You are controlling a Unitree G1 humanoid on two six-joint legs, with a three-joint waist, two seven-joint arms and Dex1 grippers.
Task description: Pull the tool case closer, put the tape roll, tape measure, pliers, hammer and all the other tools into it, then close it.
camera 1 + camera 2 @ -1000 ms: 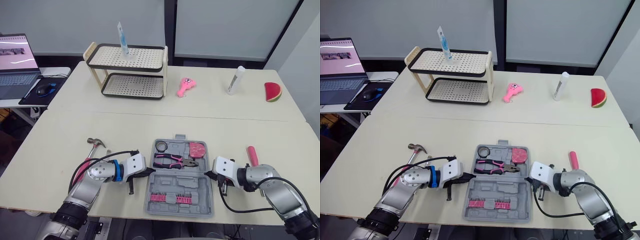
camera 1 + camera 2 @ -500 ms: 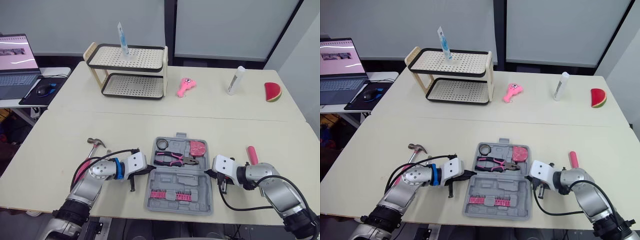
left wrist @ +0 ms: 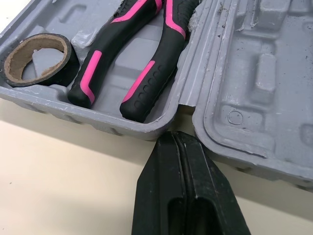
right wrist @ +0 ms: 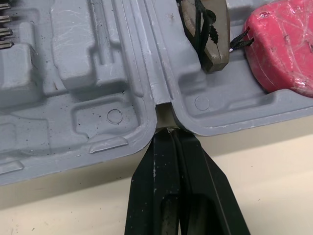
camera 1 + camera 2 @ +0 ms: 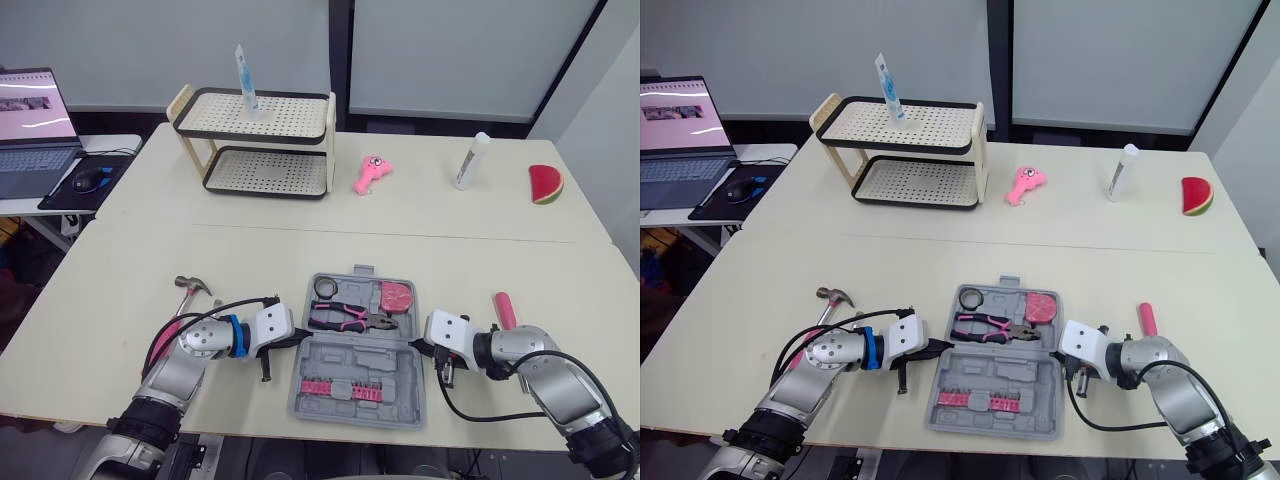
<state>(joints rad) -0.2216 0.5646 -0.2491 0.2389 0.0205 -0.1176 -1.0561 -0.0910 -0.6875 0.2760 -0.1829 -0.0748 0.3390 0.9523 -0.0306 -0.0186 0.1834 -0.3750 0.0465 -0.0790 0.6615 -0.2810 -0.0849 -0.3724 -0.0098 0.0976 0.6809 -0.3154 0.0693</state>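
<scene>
The left gripper [image 3: 175,138] and right gripper [image 4: 170,131], both pinched closed, press their tips into the hinge notches of the open tool case [image 5: 358,362], which has edged slightly away from the near tabletop [image 5: 110,290] edge (barely), so pulling looks finished. Inside lie the tape roll [image 5: 322,289], pliers [image 5: 345,318] and tape measure [image 5: 396,298]; the hammer [image 5: 190,287] waits outside.

Matt grey plastic tool case [image 5: 360,362]

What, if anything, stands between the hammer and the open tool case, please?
Mostly the robot's own left arm: the hammer lies just beyond it, and the left pincer, shut, sits at the tool case's left hinge notch. Another slim metal tool also lies between.
</scene>
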